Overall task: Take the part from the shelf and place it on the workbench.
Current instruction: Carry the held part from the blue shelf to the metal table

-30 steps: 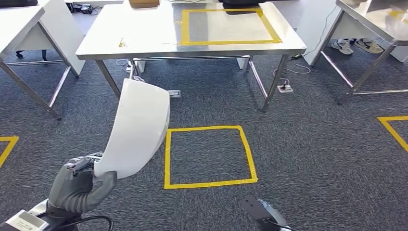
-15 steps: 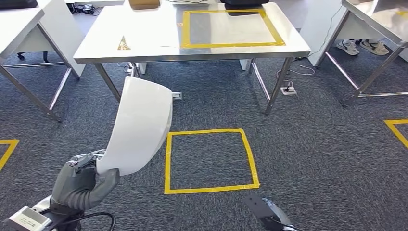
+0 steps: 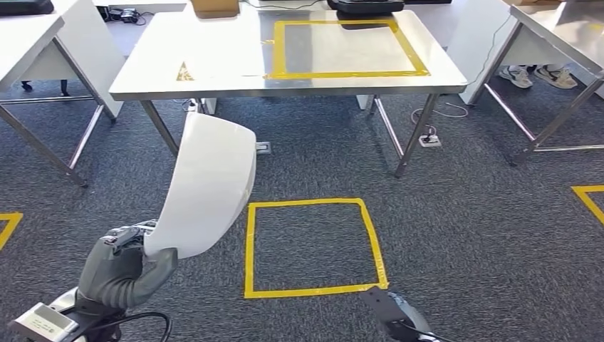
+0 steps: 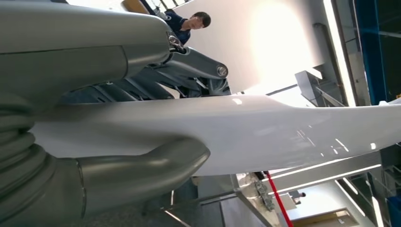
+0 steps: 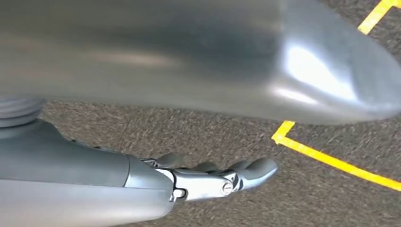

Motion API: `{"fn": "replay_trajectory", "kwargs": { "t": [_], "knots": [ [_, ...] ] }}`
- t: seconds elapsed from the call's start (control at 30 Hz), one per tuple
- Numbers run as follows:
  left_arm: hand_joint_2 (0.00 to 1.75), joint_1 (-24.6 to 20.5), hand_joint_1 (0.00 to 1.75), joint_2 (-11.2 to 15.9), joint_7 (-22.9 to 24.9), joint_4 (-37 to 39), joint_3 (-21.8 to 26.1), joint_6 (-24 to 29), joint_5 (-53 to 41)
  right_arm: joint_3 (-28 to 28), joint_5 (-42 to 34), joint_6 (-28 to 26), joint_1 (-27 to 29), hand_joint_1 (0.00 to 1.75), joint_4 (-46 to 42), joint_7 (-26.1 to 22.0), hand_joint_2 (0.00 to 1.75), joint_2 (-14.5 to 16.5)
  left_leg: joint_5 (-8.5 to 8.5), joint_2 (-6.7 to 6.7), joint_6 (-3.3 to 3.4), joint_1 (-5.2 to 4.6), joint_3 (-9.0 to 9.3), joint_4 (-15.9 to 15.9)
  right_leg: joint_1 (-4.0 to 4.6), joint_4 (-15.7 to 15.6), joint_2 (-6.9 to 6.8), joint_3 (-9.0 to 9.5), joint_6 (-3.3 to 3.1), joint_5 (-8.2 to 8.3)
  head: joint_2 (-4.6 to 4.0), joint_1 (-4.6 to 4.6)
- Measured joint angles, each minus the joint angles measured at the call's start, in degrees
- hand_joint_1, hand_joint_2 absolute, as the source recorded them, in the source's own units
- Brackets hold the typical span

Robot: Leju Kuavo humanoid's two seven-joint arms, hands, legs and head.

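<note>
Item: left hand [image 3: 125,267]. Thumb [image 4: 142,172] pressed under the part [image 3: 208,185], darker fingers [image 4: 189,64] clamped on its opposite face, pinching the lower edge. The curved white shell rises up and away from the fingers, held high, probably so it clears the floor while carried and meets the tabletop from above.

Item: right hand [image 5: 213,177]. Holds nothing; fingers lie loosely curled together above the carpet, hanging low beside the body (idle, by the look of it).

Item: taped floor square [image 3: 313,246]. Just beyond the left fingers, to their right; likely a standing mark.

Item: workbench [image 3: 214,60]. Well beyond the part's upper tip, bearing a yellow-taped rectangle [image 3: 345,46], the presumed drop zone.

Change: against the earlier frames, bench and floor square sit slightly lower in the head view; the camera has advanced. Grip unchanged.
</note>
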Motion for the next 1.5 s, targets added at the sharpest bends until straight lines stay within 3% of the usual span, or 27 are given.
{"fn": "replay_trajectory", "kwargs": {
  "t": [0.07,0.17,0.2,0.23,0.3,0.37,0.4,0.5,0.57,0.67,0.7,0.73,0.77,0.83,0.87,0.9,1.0,1.07,1.1,1.17,1.2,1.23,1.27,1.33,1.37,1.43,1.5],
  "knots": [
    [1.75,-0.04,1.75,-0.04,0.0,-0.04,0.01,-0.16,0.01,0.01,-0.02,-0.01,-0.1,0.0,0.0,-0.01,0.0,-0.01,-0.19,0.04,0.76,0.17,0.62,-0.49,-0.1,3.39,-0.02,-1.54,0.62,-1.69,0.0,0.02],
    [1.75,0.06,1.75,-0.08,0.0,0.1,0.02,-0.29,0.01,0.0,-0.15,-0.01,0.11,0.0,0.0,0.1,0.0,-0.08,-0.94,0.1,1.32,0.13,1.33,-0.6,-0.15,14.6,-0.02,-8.41,1.06,-5.48,0.0,0.04],
    [1.75,0.12,1.75,-0.08,0.02,0.19,0.02,-0.4,0.01,0.0,-0.23,-0.01,0.29,0.0,0.0,0.14,0.0,-0.1,-1.25,0.04,1.34,0.11,1.66,-0.59,-0.14,16.51,-0.02,-10.13,1.08,-5.23,0.0,0.04],
    [1.75,0.16,1.75,-0.09,0.1,0.25,0.02,-0.52,0.02,0.0,-0.28,0.0,0.45,0.0,0.0,0.16,0.0,-0.1,-1.6,-0.05,1.3,0.1,2.13,-0.59,-0.14,16.15,-0.02,-10.74,1.05,-3.71,-0.01,0.04],
    [1.75,0.19,1.75,-0.12,0.35,0.29,0.03,-0.79,0.05,0.0,-0.39,0.06,0.65,0.0,0.0,0.15,0.0,-0.11,-2.42,-0.17,1.06,0.1,3.3,-0.6,-0.14,9.43,-0.03,-8.8,0.77,1.79,-0.01,0.03],
    [1.75,0.23,1.75,-0.14,0.59,0.27,0.04,-0.97,0.1,0.0,-0.49,0.17,0.75,0.0,0.01,0.14,0.0,-0.15,-3.31,-0.24,0.55,-0.11,4.04,-0.52,0.07,2.54,-0.03,-6.11,0.25,4.99,0.01,0.02],
    [1.75,0.28,1.75,-0.14,0.7,0.24,0.04,-1.03,0.12,0.0,-0.52,0.22,0.83,0.0,0.02,0.12,0.0,-0.16,-3.65,-0.28,0.25,-0.18,4.19,-0.55,0.19,0.95,-0.02,-5.47,-0.06,5.26,0.01,0.01],
    [1.75,0.54,1.75,-0.14,1.07,0.03,0.04,-1.15,0.22,0.0,-0.57,0.25,1.2,0.0,0.02,0.0,0.0,-0.17,-4.21,-0.28,-0.75,-0.11,4.6,-0.7,0.22,0.25,0.0,-4.99,-1.12,4.69,0.0,-0.02],
    [1.75,0.78,1.75,-0.13,1.26,-0.18,0.03,-1.16,0.36,0.0,-0.67,0.19,1.48,0.0,0.03,-0.09,0.0,-0.2,-5.68,-0.12,-1.43,-0.03,3.6,2.07,-0.03,-0.15,-0.04,-4.26,-1.81,4.48,-0.01,-0.07],
    [1.75,1.31,1.75,-0.1,1.38,-0.26,0.01,-1.16,0.55,0.0,-0.82,0.17,1.89,0.0,0.04,-0.1,0.0,-0.23,-10.02,0.03,-2.17,0.25,-2.76,13.25,-0.1,-0.25,-0.13,-3.22,-2.31,3.63,0.01,-0.1],
    [1.75,1.49,1.75,-0.08,1.4,-0.25,0.01,-1.16,0.58,0.0,-0.85,0.18,2.02,0.0,0.05,-0.09,0.0,-0.24,-10.22,0.03,-2.28,0.32,-4.59,15.72,-0.1,-0.25,-0.11,-2.88,-2.3,3.31,0.01,-0.1],
    [1.75,1.6,1.75,-0.06,1.4,-0.25,0.0,-1.16,0.6,0.0,-0.86,0.18,2.14,0.0,0.05,-0.09,0.0,-0.24,-9.1,0.04,-2.33,0.38,-5.43,16.03,-0.11,-0.24,-0.08,-2.44,-2.24,2.95,0.01,-0.1],
    [1.75,1.66,1.75,-0.04,1.4,-0.25,0.0,-1.16,0.62,0.0,-0.87,0.18,2.22,0.0,0.06,-0.1,0.0,-0.24,-6.83,0.05,-2.3,0.44,-5.04,13.92,-0.13,-0.24,-0.04,-1.89,-2.14,2.57,0.01,-0.1],
    [1.75,1.67,1.75,-0.03,1.4,-0.24,0.0,-1.16,0.65,0.0,-0.91,0.17,2.25,0.0,0.07,-0.16,0.0,-0.24,-1.73,0.13,-2.13,0.47,-2.13,6.0,-0.1,-0.21,0.03,-0.72,-1.75,1.67,0.0,-0.1],
    [1.75,1.65,1.75,-0.02,1.42,-0.23,0.0,-1.16,0.66,0.0,-0.95,0.17,2.2,0.0,0.07,-0.23,0.0,-0.25,-0.36,0.13,-1.9,0.41,-0.8,2.77,-0.03,-0.16,0.09,-0.36,-1.46,1.23,-0.01,-0.11],
    [1.75,1.65,1.75,-0.01,1.44,-0.22,0.0,-1.16,0.67,0.0,-0.99,0.17,2.12,0.0,0.07,-0.33,0.0,-0.26,0.11,0.13,-1.62,0.33,-0.03,0.87,0.04,-0.15,0.12,-0.18,-1.15,0.89,-0.01,-0.09],
    [1.75,1.59,1.75,0.05,1.51,-0.28,0.02,-1.16,0.69,0.0,-1.24,0.17,1.84,0.0,0.06,-0.74,0.0,-0.28,-0.34,-0.01,-0.38,0.12,0.36,-0.09,-0.06,-0.4,0.1,0.1,-0.07,0.36,0.0,0.03],
    [1.75,1.38,1.75,0.05,1.49,-0.4,0.02,-1.16,0.7,0.0,-1.51,0.14,1.6,0.0,0.05,-0.94,0.0,-0.27,-0.49,-0.01,0.45,0.25,0.97,-0.57,-0.17,1.64,0.04,-0.59,0.58,-0.81,0.0,0.05],
    [1.75,1.26,1.75,0.04,1.48,-0.45,0.02,-1.16,0.71,0.0,-1.62,0.11,1.52,0.0,0.04,-0.97,0.0,-0.27,-0.63,0.02,0.77,0.33,1.31,-0.74,-0.21,4.53,0.02,-2.05,0.8,-2.07,0.0,0.06],
    [1.75,1.08,1.75,0.04,1.46,-0.41,0.02,-1.15,0.72,0.0,-1.74,0.08,1.53,0.0,0.05,-0.94,0.0,-0.31,-1.13,0.07,1.13,0.27,1.74,-0.77,-0.18,12.63,0.01,-7.05,1.05,-4.91,0.0,0.08],
    [1.75,1.08,1.75,0.04,1.46,-0.37,0.02,-1.14,0.72,0.0,-1.76,0.08,1.62,0.0,0.06,-0.92,0.0,-0.33,-1.43,0.04,1.19,0.22,2.0,-0.76,-0.17,15.66,0.01,-9.34,1.07,-5.31,-0.01,0.08],
    [1.75,1.09,1.75,0.04,1.46,-0.33,0.02,-1.11,0.72,0.0,-1.75,0.08,1.71,0.0,0.07,-0.91,0.0,-0.34,-1.76,0.0,1.18,0.19,2.37,-0.76,-0.15,16.67,0.02,-10.69,1.03,-4.5,-0.01,0.08],
    [1.75,1.06,1.75,0.04,1.46,-0.3,0.02,-1.06,0.72,0.01,-1.74,0.09,1.75,0.0,0.06,-0.91,0.0,-0.34,-2.12,-0.06,1.12,0.17,2.86,-0.76,-0.15,15.33,0.02,-10.84,0.93,-2.5,-0.01,0.08],
    [1.75,0.92,1.75,0.02,1.46,-0.27,0.01,-0.96,0.74,0.02,-1.72,0.13,1.74,0.0,0.06,-0.91,0.0,-0.39,-2.99,-0.11,0.85,0.14,4.01,-0.75,-0.09,7.66,0.01,-8.37,0.51,3.0,-0.01,0.07],
    [1.75,0.81,1.75,0.02,1.46,-0.26,0.01,-0.92,0.78,0.02,-1.7,0.19,1.7,0.0,0.06,-0.91,0.0,-0.44,-3.47,-0.15,0.61,0.06,4.39,-0.69,0.03,3.93,0.0,-6.93,0.27,4.71,-0.01,0.07],
    [1.75,0.66,1.75,0.01,1.45,-0.24,0.0,-0.88,0.85,0.02,-1.62,0.34,1.65,0.0,0.07,-0.94,0.0,-0.54,-4.18,-0.19,0.02,-0.04,4.66,-0.73,0.33,0.3,-0.01,-5.54,-0.26,5.5,-0.01,0.05],
    [1.75,0.55,1.75,0.01,1.45,-0.25,0.0,-0.87,0.87,0.02,-1.56,0.44,1.64,0.0,0.07,-0.98,0.0,-0.6,-4.55,-0.18,-0.64,-0.02,4.94,-0.96,0.36,0.03,0.03,-5.32,-0.8,5.05,0.0,0.05]
  ]
}}
